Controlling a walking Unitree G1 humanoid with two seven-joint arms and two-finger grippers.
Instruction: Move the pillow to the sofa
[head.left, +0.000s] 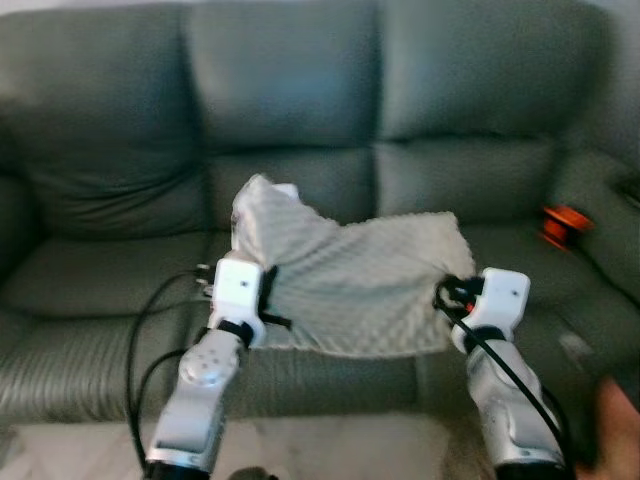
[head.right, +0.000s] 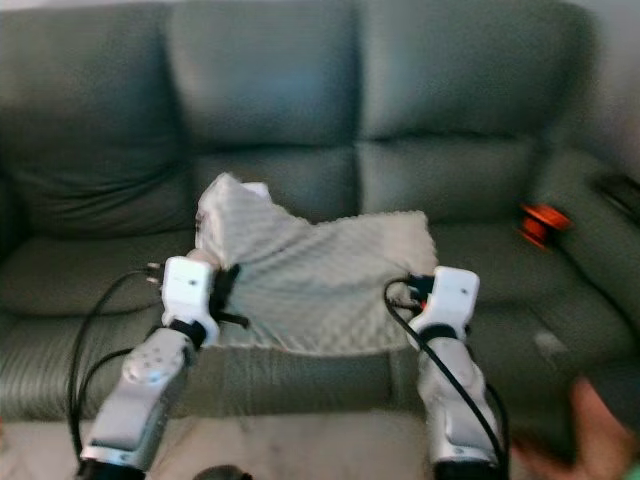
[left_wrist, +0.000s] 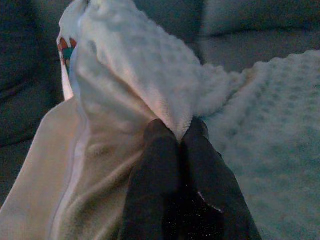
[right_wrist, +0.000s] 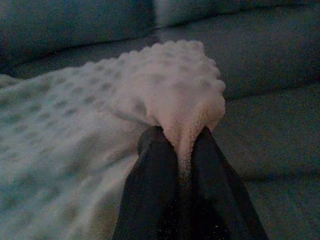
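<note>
The left gripper (left_wrist: 179, 137) pinches the pillow (head.left: 350, 280), a cream, bumpy cover stretched crosswise over the grey sofa (head.left: 300, 110) seat, left corner peaked higher; the right gripper (right_wrist: 181, 142) clamps its right corner.

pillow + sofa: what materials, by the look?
Pillow: soft cream plush, probably fleece; raised bubble texture, and it bunches where the left hand and right hand pinch it. Sofa: smooth grey-green upholstery with a slight sheen, maybe leather or faux leather.
</note>
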